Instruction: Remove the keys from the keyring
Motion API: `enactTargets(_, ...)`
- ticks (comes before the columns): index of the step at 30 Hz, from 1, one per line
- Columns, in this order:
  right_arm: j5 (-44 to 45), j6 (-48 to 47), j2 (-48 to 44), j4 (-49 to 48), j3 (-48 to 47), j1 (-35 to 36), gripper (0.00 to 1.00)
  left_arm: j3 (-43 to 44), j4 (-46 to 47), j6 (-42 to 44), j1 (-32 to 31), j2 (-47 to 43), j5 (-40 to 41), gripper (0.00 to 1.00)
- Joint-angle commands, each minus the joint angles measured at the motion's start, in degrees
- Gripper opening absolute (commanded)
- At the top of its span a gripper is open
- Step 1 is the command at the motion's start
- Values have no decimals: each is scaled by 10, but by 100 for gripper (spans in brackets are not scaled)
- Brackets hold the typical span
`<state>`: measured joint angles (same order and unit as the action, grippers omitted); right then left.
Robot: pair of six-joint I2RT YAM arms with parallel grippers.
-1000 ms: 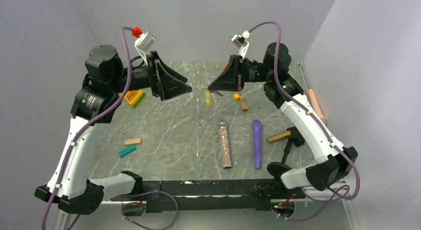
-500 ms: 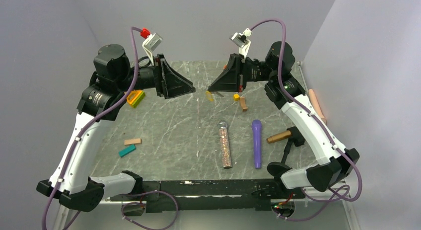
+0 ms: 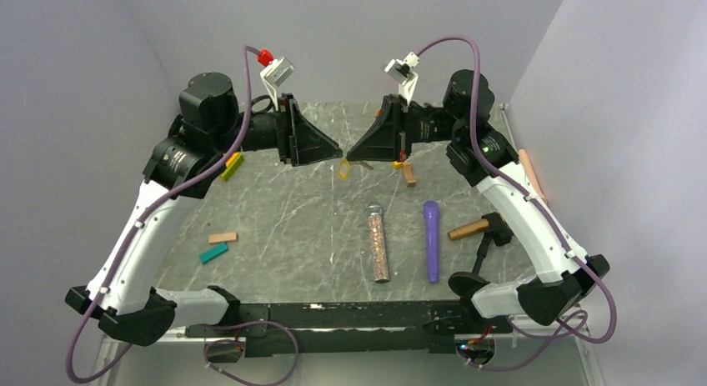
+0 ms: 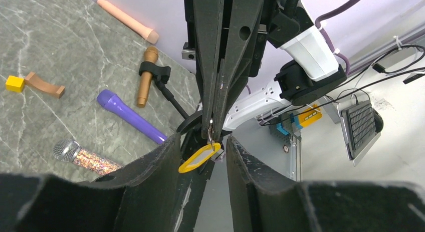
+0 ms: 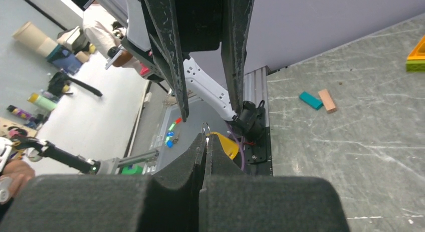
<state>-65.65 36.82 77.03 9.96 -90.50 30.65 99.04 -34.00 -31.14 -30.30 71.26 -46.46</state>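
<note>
Our left tool (image 3: 335,155) hangs in the air over the grey marbled bench (image 3: 275,211) with its fingers (image 4: 150,192) spread, one on each side of the keys (image 4: 199,158) — a tiny flat yellow-gold oval piece that dangles between them and, as far as we can tell, touches neither. The piece hangs from the small metal wire keyring (image 5: 205,126); that ring is pinched at the very tip of our right tool (image 5: 205,141), which is pressed together on it.

The two tool tips stand almost nose to nose, and there we see the first hazard; a small push forward from the left could bump them and jar the ring loose. We judge the yellow piece free to swing; a closing finger that meets it off-centre may knock it aside instead of catching it. A grip set too high could take the ring as well; a pull would then drag the whole set out of the right pinch — down onto the bench.
</note>
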Motion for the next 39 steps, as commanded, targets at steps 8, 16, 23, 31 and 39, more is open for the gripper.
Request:
enactTargets(8, 18, -58, -12, 52, -45, 5, 0, 33, -29, 13, -23, 15, 38, 37)
enactTargets(16, 18, -70, -14, 67, -46, 5, 0, 28, -17, 9, -39, 20, 51, 22)
enactTargets(23, 22, -68, -16, 61, -43, 5, 0, 31, -19, 13, -49, 26, 59, 9)
enactTargets(31, 24, -33, -25, 17, -20, 6, 1, 32, -12, 11, -51, 14, 81, 0)
enactTargets(39, 9, 4, -32, -38, 0, 4, 41, 40, -10, 7, -51, 8, 92, 0)
